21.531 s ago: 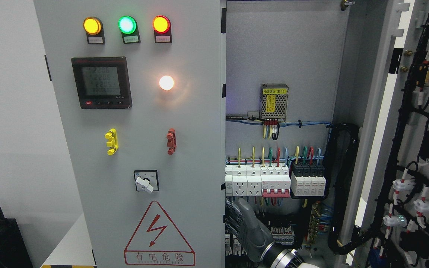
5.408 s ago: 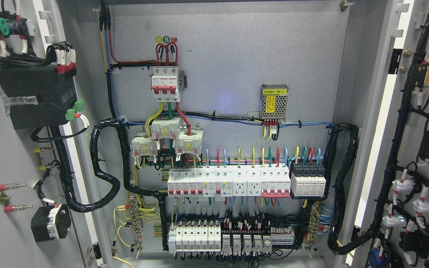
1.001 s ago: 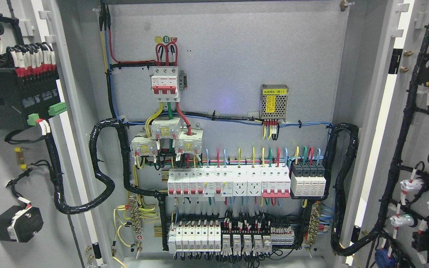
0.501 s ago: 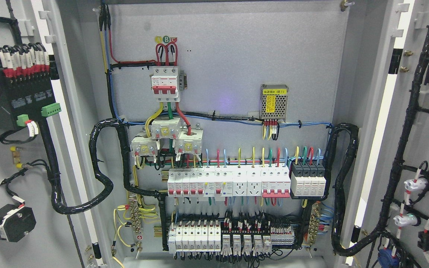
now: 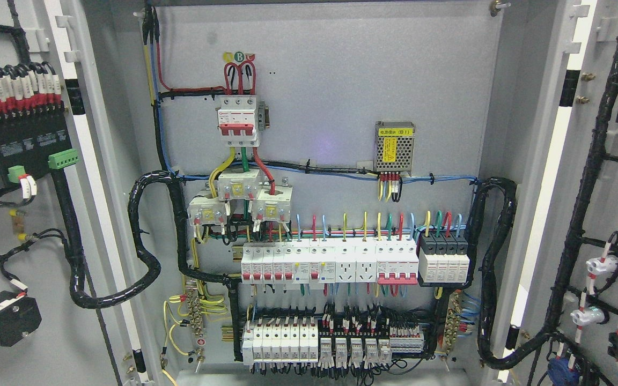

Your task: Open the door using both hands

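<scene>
Both doors of the grey electrical cabinet stand wide open. The left door [image 5: 46, 343] shows its inner face at the picture's left, with a black meter housing [image 5: 24, 139] and a black switch body [image 5: 4, 317] mounted on it. The right door [image 5: 604, 118] shows its inner face at the picture's right, covered with black cable looms and white lamp holders. Neither of my hands nor any arm is in the head view.
The cabinet's back panel [image 5: 341, 80] carries a red-and-white main breaker [image 5: 238, 120], a mesh-covered power supply [image 5: 395, 146], a breaker row [image 5: 352, 262] and a lower terminal row [image 5: 330, 343]. Thick black conduits [image 5: 142, 246] loop from each door into the cabinet.
Both doors have swung further outward over the last second: the left door's parts slid left, the right door's parts slid right. The cabinet interior has not moved.
</scene>
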`<state>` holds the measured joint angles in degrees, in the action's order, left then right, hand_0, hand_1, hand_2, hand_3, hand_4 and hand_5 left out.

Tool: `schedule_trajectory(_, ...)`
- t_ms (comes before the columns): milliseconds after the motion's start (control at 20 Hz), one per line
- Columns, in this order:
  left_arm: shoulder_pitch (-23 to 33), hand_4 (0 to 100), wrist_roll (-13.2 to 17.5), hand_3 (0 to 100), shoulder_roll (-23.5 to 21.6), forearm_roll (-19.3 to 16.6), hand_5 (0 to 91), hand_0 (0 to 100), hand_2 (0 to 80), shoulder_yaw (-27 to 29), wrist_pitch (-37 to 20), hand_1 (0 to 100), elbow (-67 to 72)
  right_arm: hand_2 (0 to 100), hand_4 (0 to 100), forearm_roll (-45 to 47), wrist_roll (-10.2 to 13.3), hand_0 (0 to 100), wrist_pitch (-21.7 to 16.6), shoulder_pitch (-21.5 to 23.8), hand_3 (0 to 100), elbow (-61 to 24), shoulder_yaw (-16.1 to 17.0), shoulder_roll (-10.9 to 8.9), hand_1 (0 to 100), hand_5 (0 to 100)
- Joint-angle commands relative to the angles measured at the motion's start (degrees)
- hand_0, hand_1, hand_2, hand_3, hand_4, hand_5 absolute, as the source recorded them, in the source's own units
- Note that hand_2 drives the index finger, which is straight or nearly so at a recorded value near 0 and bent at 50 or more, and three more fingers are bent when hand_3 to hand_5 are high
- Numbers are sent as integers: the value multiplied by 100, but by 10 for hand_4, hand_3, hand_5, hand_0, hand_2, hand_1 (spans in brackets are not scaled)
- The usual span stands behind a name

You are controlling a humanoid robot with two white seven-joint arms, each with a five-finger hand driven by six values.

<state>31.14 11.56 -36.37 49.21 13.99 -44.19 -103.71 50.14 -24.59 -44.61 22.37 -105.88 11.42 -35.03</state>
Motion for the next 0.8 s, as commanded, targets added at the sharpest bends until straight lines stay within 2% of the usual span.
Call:
schedule_trajectory(0, -213, 43, 4, 0, -90, 71, 0, 0, 0, 306, -1478, 0, 544, 0, 0, 75, -151, 0, -4, 13, 0, 85, 88, -189, 0, 0)
schedule_trajectory(250, -362, 43, 12, 0, -169, 264, 0, 0, 0, 525, -1216, 0, 773, 0, 0, 75, -221, 0, -4, 39, 0, 156, 80, -347, 0, 0)
schedule_trajectory(451, -608, 43, 12, 0, -310, 326, 0, 0, 0, 595, -750, 0, 1115, 0, 0, 75, -230, 0, -13, 31, 0, 366, 88, -355, 0, 0)
schedule_trajectory(651, -898, 43, 12, 0, -388, 344, 0, 0, 0, 613, -530, 0, 1432, 0, 0, 75, -239, 0, -13, 22, 0, 384, 88, -382, 0, 0)
schedule_trajectory(751, -1030, 43, 12, 0, -468, 370, 0, 0, 0, 648, -302, 0, 1564, 0, 0, 75, -239, 0, -13, 4, 0, 393, 88, -452, 0, 0)
